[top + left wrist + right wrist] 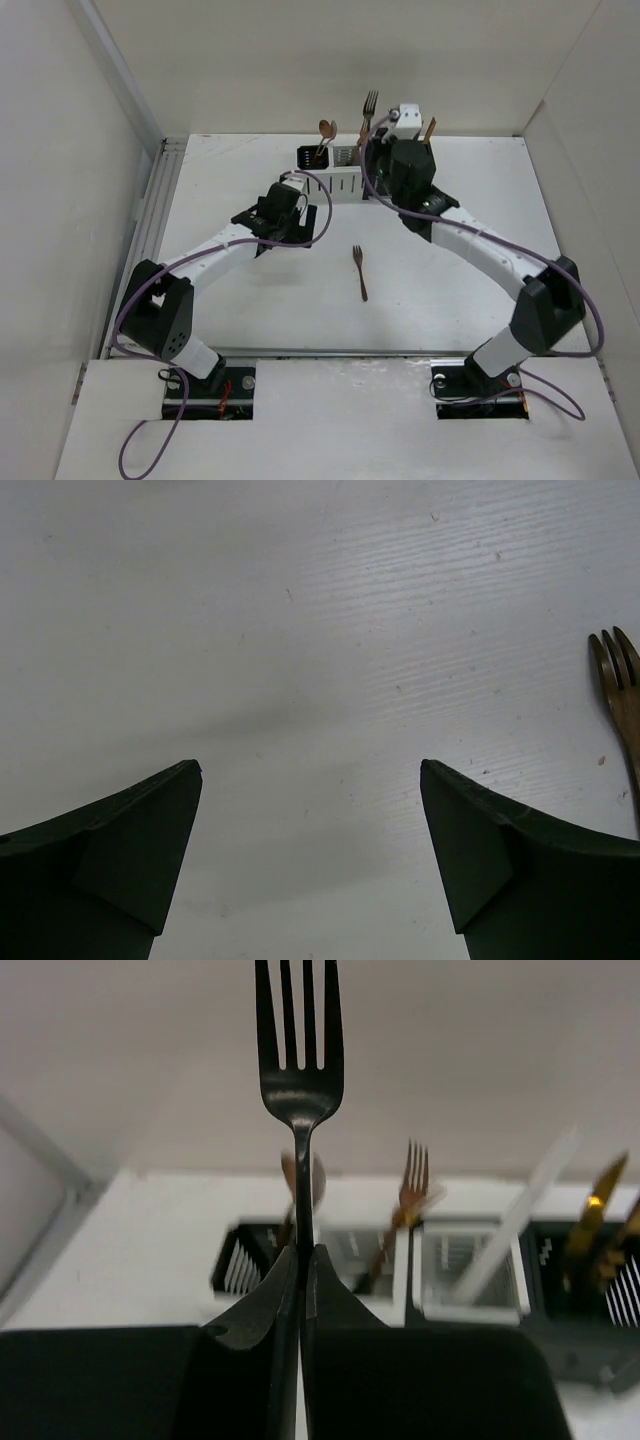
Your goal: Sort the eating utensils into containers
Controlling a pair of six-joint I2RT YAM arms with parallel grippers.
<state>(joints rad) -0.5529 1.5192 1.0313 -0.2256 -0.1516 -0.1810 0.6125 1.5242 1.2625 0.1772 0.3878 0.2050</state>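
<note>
My right jaws were clenched on the handle of a dark fork [298, 1060], pinching it just below the neck so that it stood upright, its four tines pointing to the top of my right wrist view. In the top view that fork rose above the row of containers [338, 182] at the upper middle of the tabletop [450, 300], and my right wrist sat over the right part of the row and hid it. Behind the fork, blurred in the wrist view, I counted four containers side by side: a black-sided one at the left, two white-sided ones in the middle and a black-sided one at the right. A copper spoon [326, 133] stood in the left black one. A copper fork [413, 1182] leaned near the second, though I could not tell which compartment held it. A white stick [522, 1222] slanted out of the third, and gold-coloured handles [596, 1212] stuck up from the fourth. My left jaws were released, spread wide and grasping nothing, over bare tabletop at the left centre of the top view, short of the row. One loose fork [359, 272] lay flat in the middle of the tabletop, tines toward the containers. Its tines showed at the right edge of my left wrist view, apart from the finger on that side.
</note>
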